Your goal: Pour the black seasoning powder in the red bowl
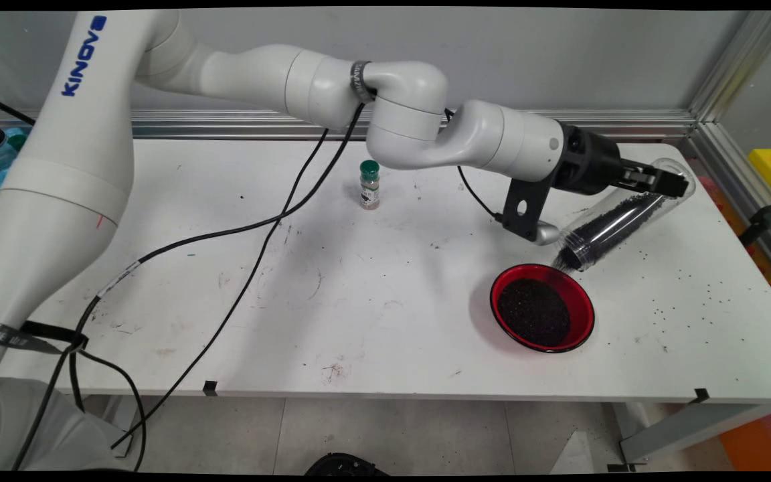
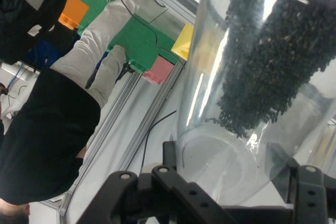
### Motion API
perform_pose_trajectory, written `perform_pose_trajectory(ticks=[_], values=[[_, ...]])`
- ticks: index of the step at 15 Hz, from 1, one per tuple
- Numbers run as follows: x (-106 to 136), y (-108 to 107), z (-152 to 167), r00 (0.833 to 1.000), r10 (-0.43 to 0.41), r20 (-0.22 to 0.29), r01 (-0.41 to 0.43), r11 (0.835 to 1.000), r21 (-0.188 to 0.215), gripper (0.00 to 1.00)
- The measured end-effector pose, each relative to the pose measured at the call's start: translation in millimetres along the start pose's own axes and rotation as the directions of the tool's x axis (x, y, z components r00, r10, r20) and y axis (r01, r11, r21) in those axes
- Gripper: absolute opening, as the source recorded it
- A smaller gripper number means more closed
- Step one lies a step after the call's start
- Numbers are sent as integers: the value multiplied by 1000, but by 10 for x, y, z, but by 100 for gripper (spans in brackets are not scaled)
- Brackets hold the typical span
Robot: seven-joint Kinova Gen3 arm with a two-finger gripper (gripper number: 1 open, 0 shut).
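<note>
While tilted mouth-down over the red bowl (image 1: 541, 307), the clear cup (image 1: 616, 217) of black granules sits clamped in the tool (image 1: 660, 181).

**Materials and finishes on the table**

The clear plastic cup (image 1: 616, 217), glossy and smooth, holds coarse matt black granules (image 2: 273, 61). Just below the cup sits a glossy red bowl (image 1: 542, 307) filled with the same dull grains. The white table (image 1: 372, 301) looks matt and scuffed. A small jar (image 1: 369, 185), well left of the cup, has a green plastic-looking cap.
</note>
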Motion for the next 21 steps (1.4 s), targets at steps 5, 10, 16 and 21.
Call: perform_pose_trajectory(ticks=[5,10,16,21], values=[[-1,-9,6,1000,14,2,-14,1000,4,0],[1,-20,9,1000,28,3,-28,1000,9,0],[7,-39,18,999,42,5,-43,999,18,0],[12,-57,24,998,57,6,-57,998,26,0]])
